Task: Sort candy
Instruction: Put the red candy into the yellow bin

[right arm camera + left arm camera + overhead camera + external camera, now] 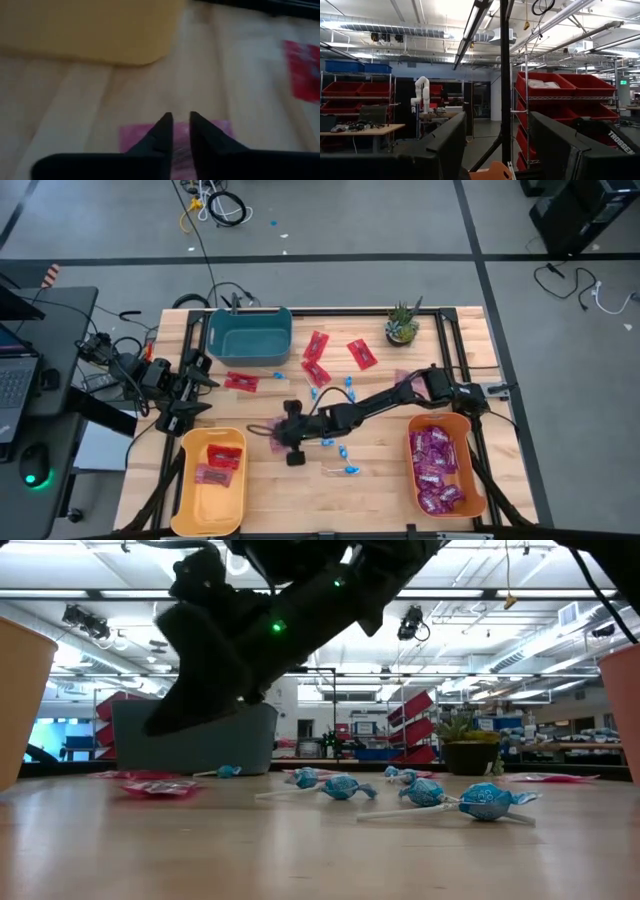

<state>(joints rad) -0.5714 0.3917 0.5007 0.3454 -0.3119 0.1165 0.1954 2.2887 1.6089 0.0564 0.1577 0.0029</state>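
Directly under the right gripper (181, 117), pressed flat on the wooden tabletop (380, 470): one shiny purple-magenta candy packet (131, 132). Tips narrowly parted, only a slit between them, aimed down at the packet's near edge. Cannot tell whether already pinching the wrapper or merely poised over it; judged as the approach to a pick. Reaches low and far across the table, presumably because this packet lies stray from its kind.

Just ahead of the tips: rounded yellow plastic bin (186, 480), already holding flat red packets. Far behind the wrist, back along the arm: orange plastic bin (410, 460), stocked with deeper purple packets, so judged not the proper destination. Calls for only a short carry ahead to the yellow bin.

Close beside the arm, on either flank: tiny blue lollipops on thin white sticks (348, 469), loose and unsorted. Beyond those, off to the arm's side: more flat red packets (317, 345), a deep teal plastic bin (250, 330), apparently empty and probably meant for the lollipops, and a small potted green plant (402, 325), no part of the sort.

Well ahead of the right gripper, past the yellow bin's corner: left gripper (195, 395), fingers spread wide, holding nothing, parked at the table edge clear of the work.

Risk noted: thin slippery wrapper, narrow bite, possible slip on lifting.
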